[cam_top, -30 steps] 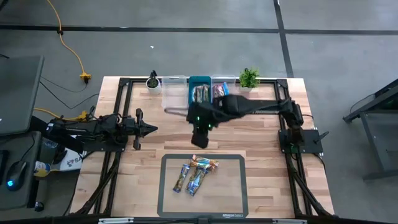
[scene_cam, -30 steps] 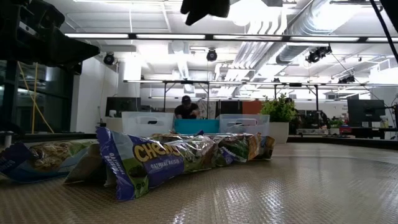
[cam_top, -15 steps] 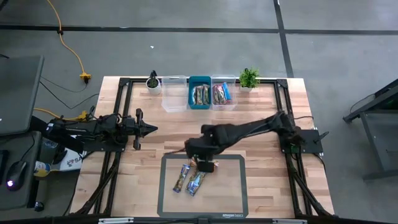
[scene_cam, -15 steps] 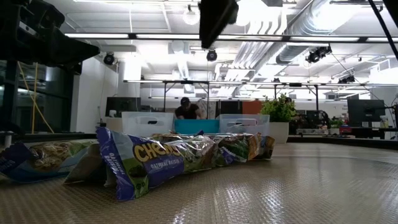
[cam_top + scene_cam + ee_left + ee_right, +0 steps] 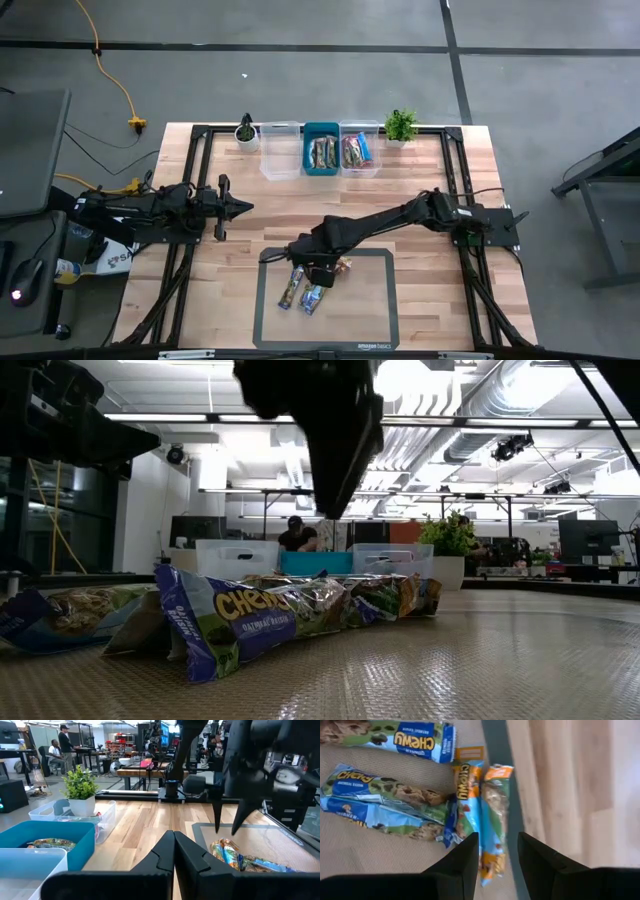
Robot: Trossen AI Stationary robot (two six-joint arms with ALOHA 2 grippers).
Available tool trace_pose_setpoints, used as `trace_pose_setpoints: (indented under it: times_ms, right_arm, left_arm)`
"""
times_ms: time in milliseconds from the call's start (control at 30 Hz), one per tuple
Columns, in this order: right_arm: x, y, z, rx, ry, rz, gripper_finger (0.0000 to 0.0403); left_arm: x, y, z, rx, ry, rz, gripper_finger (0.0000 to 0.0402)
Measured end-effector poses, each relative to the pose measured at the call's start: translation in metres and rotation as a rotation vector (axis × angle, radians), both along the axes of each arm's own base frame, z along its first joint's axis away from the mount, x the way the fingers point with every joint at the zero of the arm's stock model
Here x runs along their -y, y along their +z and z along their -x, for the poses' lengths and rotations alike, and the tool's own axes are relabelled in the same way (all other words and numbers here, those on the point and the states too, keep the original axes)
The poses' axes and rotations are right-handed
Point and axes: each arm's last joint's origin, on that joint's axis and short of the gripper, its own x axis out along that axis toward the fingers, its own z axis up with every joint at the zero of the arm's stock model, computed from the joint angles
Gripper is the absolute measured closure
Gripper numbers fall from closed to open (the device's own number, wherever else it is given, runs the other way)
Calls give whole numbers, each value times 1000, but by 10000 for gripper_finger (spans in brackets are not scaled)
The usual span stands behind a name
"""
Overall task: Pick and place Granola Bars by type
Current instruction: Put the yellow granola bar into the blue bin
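Observation:
Several granola bars [image 5: 312, 292] in blue, green and orange wrappers lie flat in a loose heap on a grey mat [image 5: 370, 320] near the table's front edge. The low view shows them as one pile [image 5: 250, 615]. My right gripper [image 5: 318, 264] hangs open just above the heap's far end, pointing down. In the right wrist view its fingers [image 5: 497, 862] stand over two orange-ended bars [image 5: 482, 810] without touching them. My left gripper [image 5: 245, 207] waits shut and level at the table's left, and its wrist view shows the fingers [image 5: 174, 851] closed together.
Three bins stand in a row at the far edge: a clear one [image 5: 281, 152], a teal one [image 5: 321, 152] holding bars, and a clear one [image 5: 359, 152] holding bars. A small plant [image 5: 246, 130] and a leafy plant [image 5: 400, 125] flank them. Bare wood lies between bins and mat.
My right gripper has come from over the bare wood between bins and mat toward the table's near edge and down, ending low over the bars on the mat, and has tipped to point straight down. Its fingers have stayed apart. The bars have not moved.

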Motion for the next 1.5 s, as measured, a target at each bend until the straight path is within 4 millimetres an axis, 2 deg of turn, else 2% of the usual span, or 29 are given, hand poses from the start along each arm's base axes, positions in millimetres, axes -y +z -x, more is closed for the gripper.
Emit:
trace_pose_setpoints:
  times_ms: [100,200,400,533,833,1133,1500]
  right_arm:
    - [-2,-10,-5,-3,-1,-19,276]
    - [-3,-16,-8,-2,-11,-28,252]
    - [3,-17,-9,10,-47,51,189]
    - [12,-17,-10,4,-76,58,167]
    - [18,-18,-12,5,-65,56,164]
    - [22,-63,-4,-82,-70,-26,165]
    - [21,-87,1,-69,-64,-61,167]
  left_arm:
    - [0,0,0,1,0,0,401]
    - [0,0,0,0,0,0,401]
    - [0,0,0,1,0,0,401]
    - [0,0,0,0,0,0,401]
    - [0,0,0,1,0,0,401]
    - [0,0,0,0,0,0,401]
    - [0,0,0,1,0,0,401]
